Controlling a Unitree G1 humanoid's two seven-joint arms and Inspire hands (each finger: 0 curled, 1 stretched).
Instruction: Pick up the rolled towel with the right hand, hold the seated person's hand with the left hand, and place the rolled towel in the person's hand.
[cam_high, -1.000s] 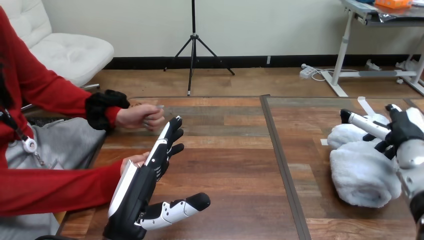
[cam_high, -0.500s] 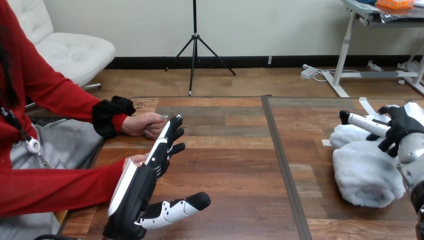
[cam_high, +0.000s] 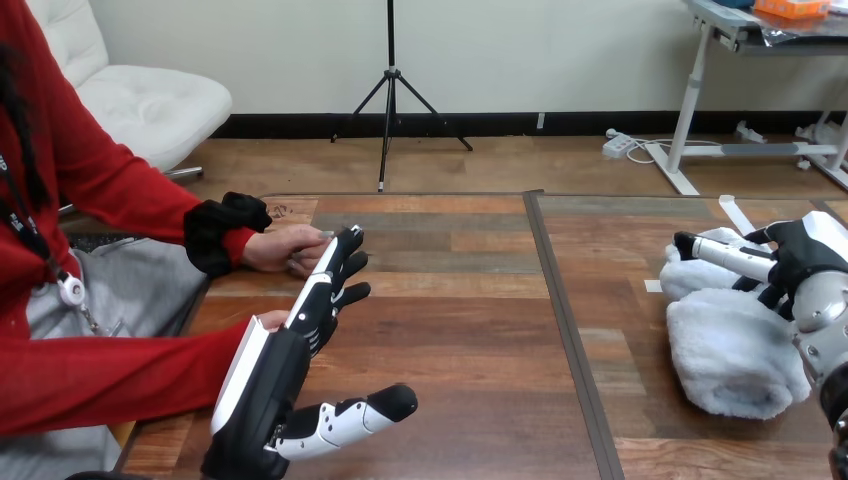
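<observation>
The rolled towel (cam_high: 735, 355), white and fluffy, lies on the table at the far right. My right hand (cam_high: 805, 255) rests on the towel's upper end, touching it. My left hand (cam_high: 265, 375) hovers open at the lower left, fingers straight and pointing away, thumb out to the right. The person's hand (cam_high: 285, 245) with the black cuff rests on the table, just beyond and left of my left fingertips. Their other hand (cam_high: 270, 320) peeks out behind the back of my left hand, close beside it. My left hand holds nothing.
A dark seam (cam_high: 560, 320) runs front to back between the two wooden tabletops. A small white tape mark (cam_high: 650, 285) lies left of the towel. The person sits along the table's left edge.
The person's black-cuffed hand came down to the table beside my left fingertips. My right hand sank a little onto the towel. My left hand stayed nearly still.
</observation>
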